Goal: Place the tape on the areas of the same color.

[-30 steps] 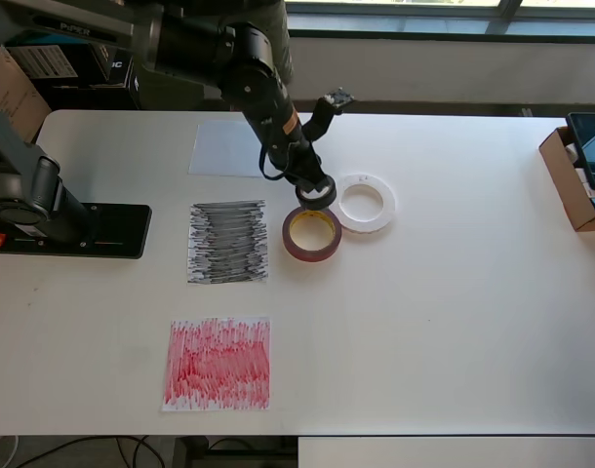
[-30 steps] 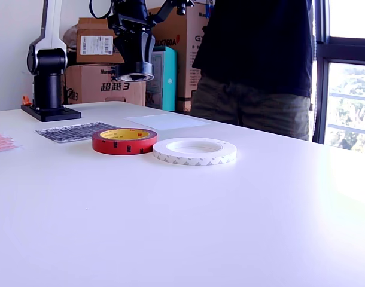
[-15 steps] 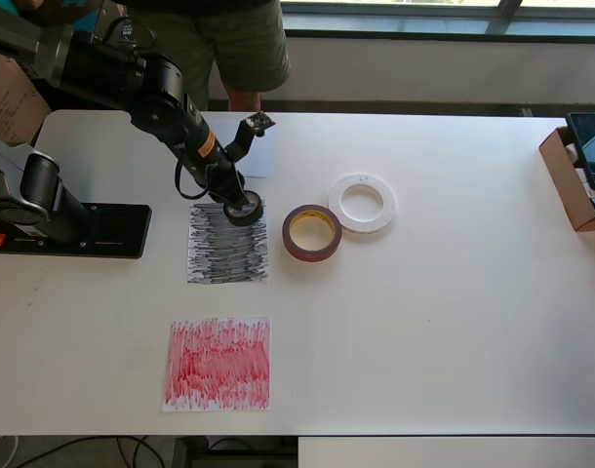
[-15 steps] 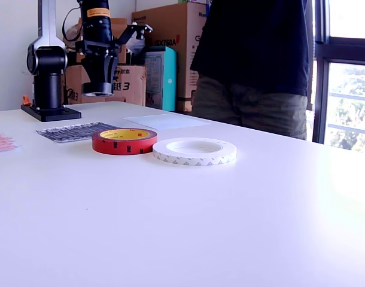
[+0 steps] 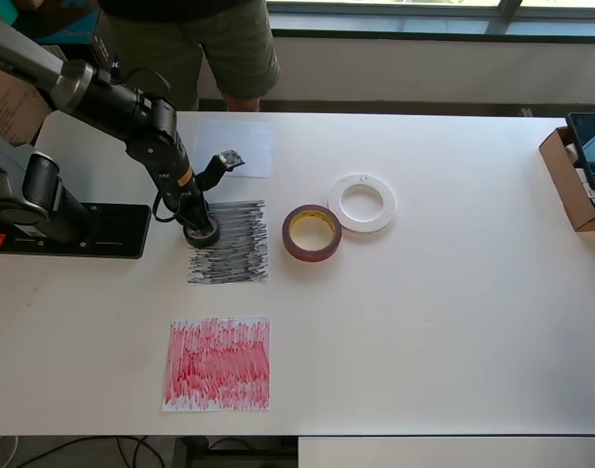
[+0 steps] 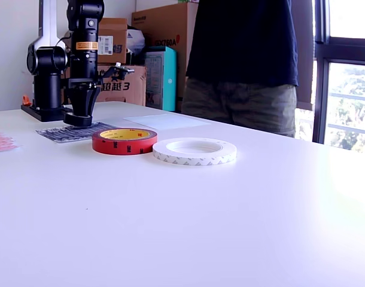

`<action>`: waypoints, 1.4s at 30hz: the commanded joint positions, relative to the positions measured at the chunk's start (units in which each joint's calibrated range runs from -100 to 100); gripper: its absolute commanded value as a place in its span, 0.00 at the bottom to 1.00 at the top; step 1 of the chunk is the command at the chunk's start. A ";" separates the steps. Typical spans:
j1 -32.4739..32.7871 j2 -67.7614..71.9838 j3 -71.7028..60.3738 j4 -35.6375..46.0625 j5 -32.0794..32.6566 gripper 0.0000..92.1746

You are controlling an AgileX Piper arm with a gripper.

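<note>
One small black tape roll (image 5: 201, 233) | my gripper (image 5: 199, 230) clenched on it | low over black-scribbled paper square (image 5: 234, 249) (near its edge)

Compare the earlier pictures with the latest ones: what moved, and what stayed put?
The gripper, shut on the small black tape roll, carried it leftward in the overhead view, from beside the dark-red tape roll down to the black scribbled paper sheet. The dark-red roll, white tape ring and red scribbled sheet stayed.
</note>
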 commanded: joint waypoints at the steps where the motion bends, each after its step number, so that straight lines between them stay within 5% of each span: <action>1: -1.18 0.13 -3.51 -0.05 0.20 0.01; 14: -1.18 0.23 -6.60 0.20 2.65 0.03; 28: -1.02 0.23 -6.42 -0.56 7.24 0.60; 35: -0.78 0.13 -8.15 -0.56 7.65 0.61; 42: 0.16 0.32 -17.96 0.29 16.24 0.61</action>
